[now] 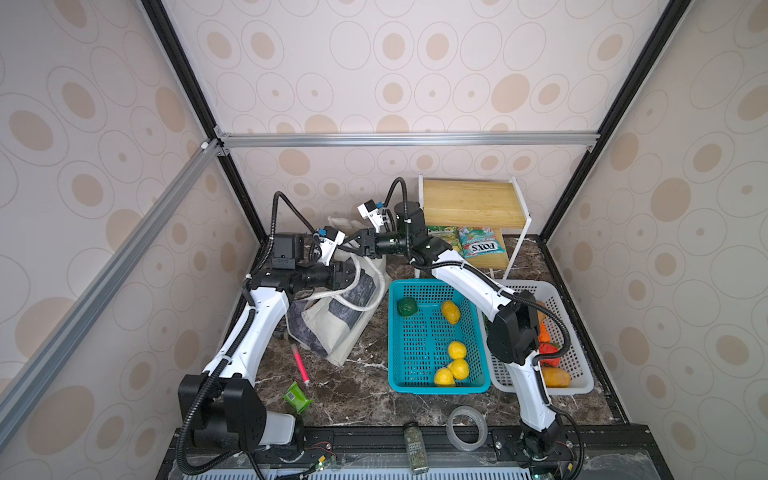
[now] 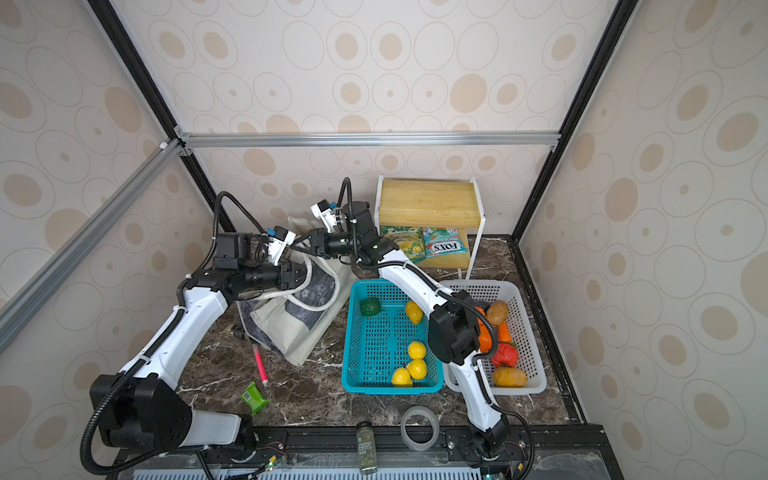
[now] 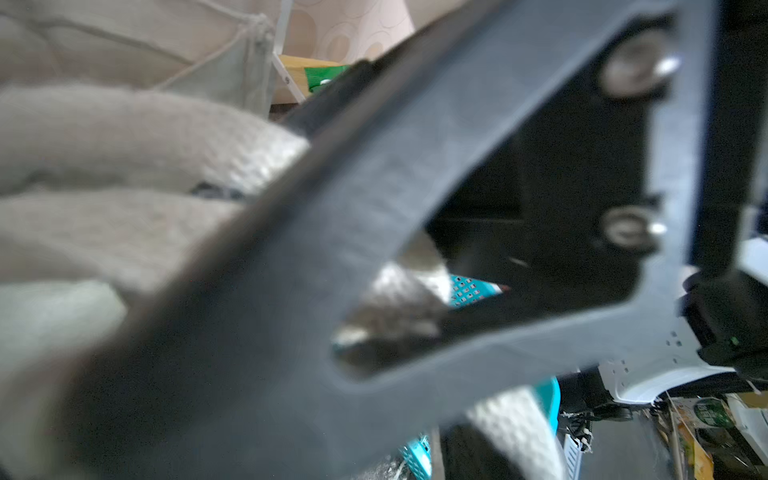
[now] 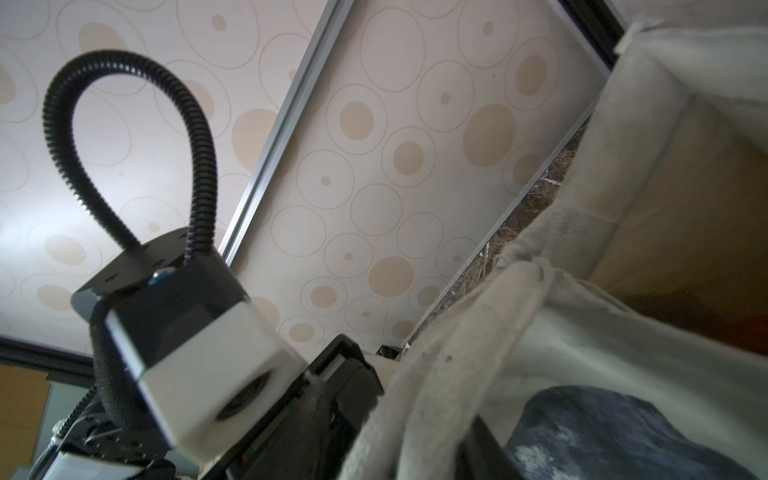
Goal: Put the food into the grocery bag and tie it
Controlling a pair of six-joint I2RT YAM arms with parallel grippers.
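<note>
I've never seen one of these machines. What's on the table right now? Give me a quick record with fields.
Bag: grocery bag slumped on the table, left of the teal basket
Teal basket: four yellow fruits, one green vegetable
White basket: orange, red and brownish food, partly hidden by the right arm
Shelf: two candy packets on the lower level
Grippers: left gripper and right gripper both at the bag's straps; grip unclear
Front edge: tape roll, spice jar
</note>
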